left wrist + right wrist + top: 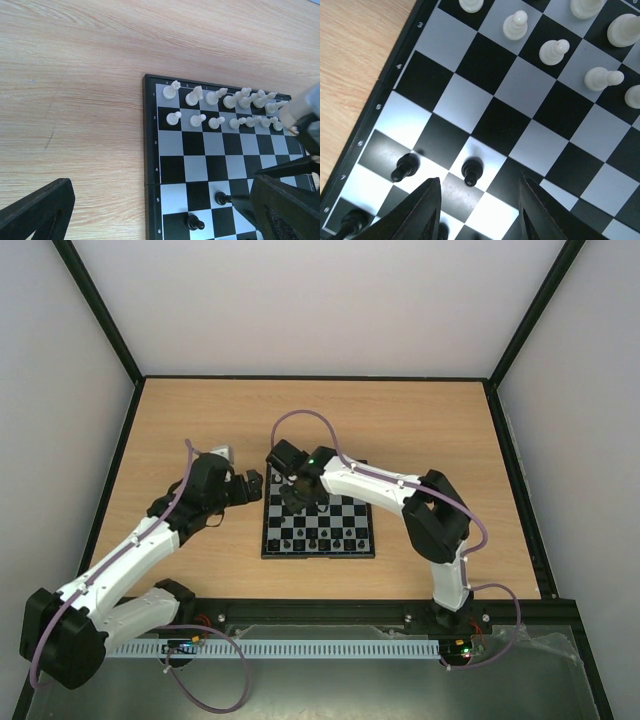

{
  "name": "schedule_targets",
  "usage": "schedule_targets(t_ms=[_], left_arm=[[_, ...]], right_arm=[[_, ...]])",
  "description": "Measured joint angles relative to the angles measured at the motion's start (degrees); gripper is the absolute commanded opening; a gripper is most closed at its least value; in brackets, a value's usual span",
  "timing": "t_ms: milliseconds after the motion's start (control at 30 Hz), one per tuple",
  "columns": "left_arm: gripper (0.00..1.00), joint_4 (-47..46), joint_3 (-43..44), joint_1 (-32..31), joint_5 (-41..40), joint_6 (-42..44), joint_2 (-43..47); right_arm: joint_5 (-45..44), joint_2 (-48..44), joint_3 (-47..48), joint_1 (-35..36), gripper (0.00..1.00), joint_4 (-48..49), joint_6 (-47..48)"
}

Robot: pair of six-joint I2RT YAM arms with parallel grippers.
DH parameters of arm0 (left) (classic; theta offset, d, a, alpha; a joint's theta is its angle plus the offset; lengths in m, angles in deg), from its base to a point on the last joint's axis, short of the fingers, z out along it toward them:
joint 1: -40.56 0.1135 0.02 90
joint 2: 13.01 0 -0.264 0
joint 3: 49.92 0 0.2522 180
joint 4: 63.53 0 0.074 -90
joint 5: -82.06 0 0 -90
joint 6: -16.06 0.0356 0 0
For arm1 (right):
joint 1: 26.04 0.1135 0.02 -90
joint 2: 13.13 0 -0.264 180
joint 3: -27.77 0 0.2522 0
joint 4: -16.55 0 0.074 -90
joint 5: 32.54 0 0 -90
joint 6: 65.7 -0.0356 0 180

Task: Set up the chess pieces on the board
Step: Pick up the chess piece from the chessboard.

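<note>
The chequered board [318, 554] lies flat at centre frame; white pieces [216, 121] fill two rows, black pieces [471, 171] stand upright.

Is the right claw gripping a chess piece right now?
No, the right wrist view shows the right claw open, its fingers clear of the black pawn standing free on the board.
</note>
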Motion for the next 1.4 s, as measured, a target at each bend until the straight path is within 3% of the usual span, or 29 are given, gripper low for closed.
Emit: schedule_targets(t_ms=[400, 567, 967, 1200, 1400], left_arm=[[0.99, 0.0, -0.2, 1.0, 0.4, 0.0, 0.9], [1.0, -0.1, -0.6, 1.4, 0.7, 0.0, 0.9], [0.99, -0.1, -0.8, 1.7, 1.1, 0.0, 0.9], [0.99, -0.1, -0.8, 1.7, 1.1, 0.0, 0.9], [1.0, -0.1, -0.9, 1.7, 1.1, 0.0, 0.9]], right_arm=[[1.2, 5.8, 2.1, -0.8, 0.33, -0.3, 0.9], [1.6, 5.9, 2.1, -0.8, 0.19, -0.3, 0.9], [1.7, 6.0, 1.9, -0.8, 0.19, -0.3, 0.9], [1.7, 6.0, 0.7, -0.8, 0.05, -0.3, 0.8], [1.8, 5.9, 0.6, -0.8, 0.01, -0.3, 0.9]])
